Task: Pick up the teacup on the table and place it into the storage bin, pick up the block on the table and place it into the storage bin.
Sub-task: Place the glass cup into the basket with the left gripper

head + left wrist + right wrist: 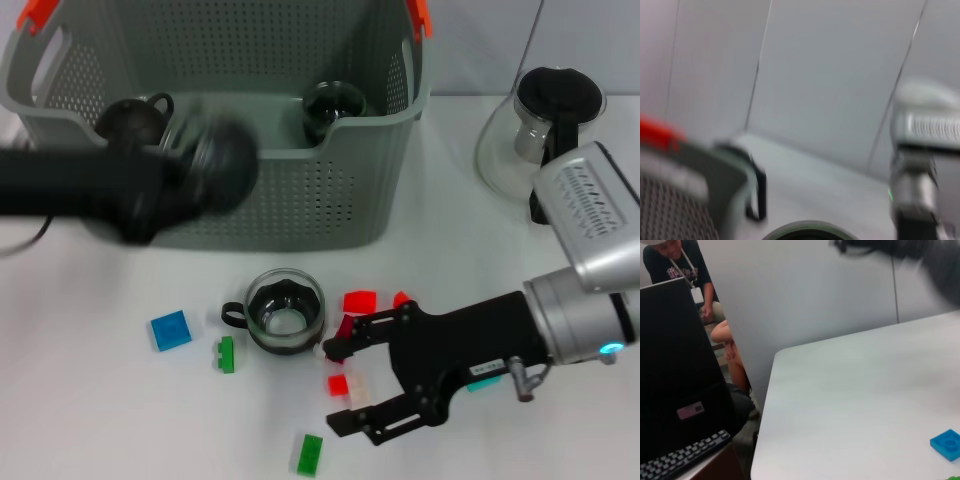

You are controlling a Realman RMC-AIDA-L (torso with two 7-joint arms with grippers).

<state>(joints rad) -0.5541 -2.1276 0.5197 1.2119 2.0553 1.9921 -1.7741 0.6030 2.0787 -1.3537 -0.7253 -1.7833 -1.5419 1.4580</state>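
Storage bin sits at the far left of the table, 2 orange handle clips visible on its rim. Inside it: 2 dark glass cups, one at the left wall, one toward the right wall.

1 teacup on the table, upright, just in front of the bin's near wall, handle pointing toward the robot's left.

Blocks loose around it, all on the table, none in the bin that I can see:
- 1 blue block, left of the teacup; also in the right wrist view
- 2 green blocks: one beside the cup handle, one near the front edge
- at least 3 red blocks right of the teacup

Right gripper low over the red blocks, fingers spread apart, one small red block lying between them, not gripped.

Left gripper blurred, in front of the bin's near wall; its jaws are nearly closed.

1 glass carafe at the far right.
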